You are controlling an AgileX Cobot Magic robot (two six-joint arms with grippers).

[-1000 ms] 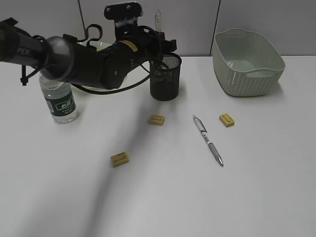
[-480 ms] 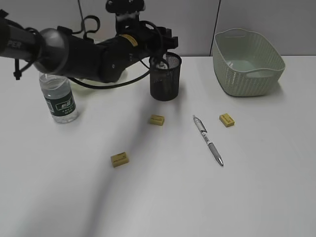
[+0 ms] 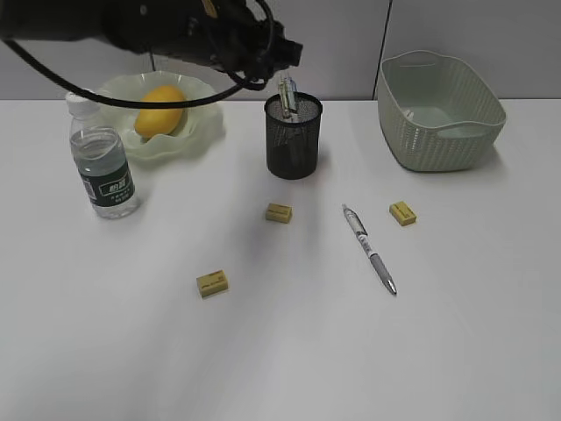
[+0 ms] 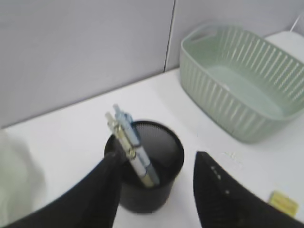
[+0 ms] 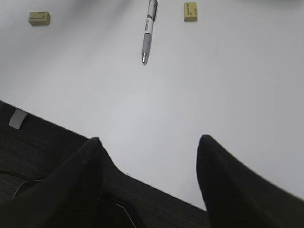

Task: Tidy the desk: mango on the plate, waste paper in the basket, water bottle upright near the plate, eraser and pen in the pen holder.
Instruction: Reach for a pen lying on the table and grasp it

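Note:
The black mesh pen holder (image 3: 294, 140) stands at the back of the white desk (image 3: 333, 351) with two pens (image 4: 130, 142) leaning in it. My left gripper (image 4: 157, 154) hangs open just above it, touching nothing. Another pen (image 3: 369, 249) lies on the desk, with three yellow erasers (image 3: 279, 212) (image 3: 402, 213) (image 3: 213, 282) around it. The mango (image 3: 160, 110) rests on the wavy green plate (image 3: 188, 140). Next to the plate the water bottle (image 3: 103, 171) stands upright. My right gripper (image 5: 151, 138) is open and empty over the desk's front edge. The waste paper is in the green basket.
The green woven basket (image 3: 443, 132) sits at the back right, close to the grey partition wall. In the right wrist view the lying pen (image 5: 148, 31) and two erasers (image 5: 190, 11) (image 5: 39, 18) are far ahead of the jaws, and dark floor shows below the desk edge.
My left gripper let a pen go into the pen holder, opened, and rose up and back. The plate and mango came into view behind it. The right arm held still.

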